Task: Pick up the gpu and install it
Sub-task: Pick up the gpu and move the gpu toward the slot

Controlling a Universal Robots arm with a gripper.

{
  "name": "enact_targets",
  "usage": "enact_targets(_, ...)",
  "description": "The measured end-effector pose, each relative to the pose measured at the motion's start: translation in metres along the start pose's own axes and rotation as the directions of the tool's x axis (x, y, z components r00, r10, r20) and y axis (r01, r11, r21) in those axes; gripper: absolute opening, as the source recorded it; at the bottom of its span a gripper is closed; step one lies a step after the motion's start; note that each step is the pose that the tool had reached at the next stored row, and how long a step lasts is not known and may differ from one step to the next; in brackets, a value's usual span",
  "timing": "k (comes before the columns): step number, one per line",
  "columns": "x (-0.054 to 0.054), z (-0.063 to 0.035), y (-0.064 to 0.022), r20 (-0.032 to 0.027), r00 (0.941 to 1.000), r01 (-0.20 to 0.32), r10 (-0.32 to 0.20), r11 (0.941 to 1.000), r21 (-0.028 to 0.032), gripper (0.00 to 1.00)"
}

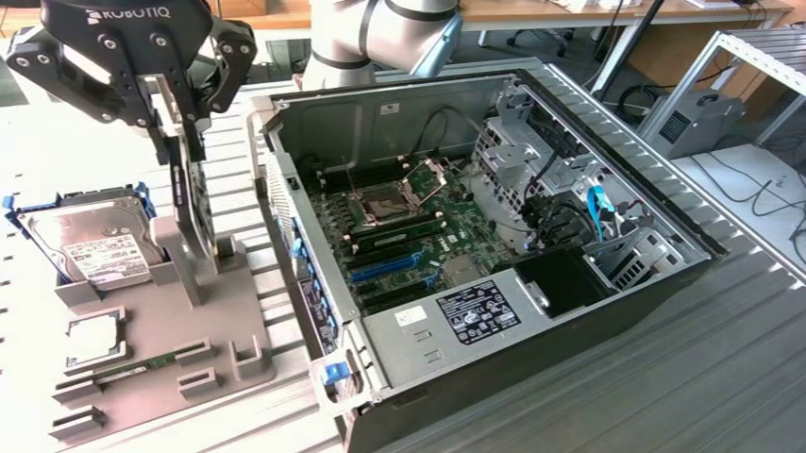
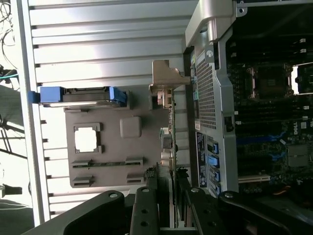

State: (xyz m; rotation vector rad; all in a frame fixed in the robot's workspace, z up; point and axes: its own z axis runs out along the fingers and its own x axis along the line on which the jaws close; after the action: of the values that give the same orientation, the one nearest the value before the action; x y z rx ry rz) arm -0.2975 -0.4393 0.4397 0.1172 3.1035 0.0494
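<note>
Grey plastic tray lies on my slatted metal desk, beside the open computer case. I see the gpu standing on edge over the tray's upright holder, on the side nearest the case. Its silver bracket shows in the wrist view. My hand reaches down from above with its fingers closed on either face of the card's upper edge. I cannot tell whether the card's lower edge sits in the holder. On the tray's far side from the case, a hard drive with blue rails stands in its cradle, well apart from the gpu.
</note>
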Motion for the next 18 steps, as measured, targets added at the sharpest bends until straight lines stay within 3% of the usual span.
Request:
enact_targets(9,-0.001,-0.0022,0.0026,-0.0002,1.0000,0.000,0.000,1.0000,0.0014,0.27)
enact_targets(13,-0.008,-0.0016,0.0030,-0.0029,1.0000,0.000,0.000,1.0000,0.0068,0.27)
enact_targets(18,-0.016,-0.0012,0.0036,-0.0053,1.0000,0.000,0.000,1.0000,0.0084,0.27)
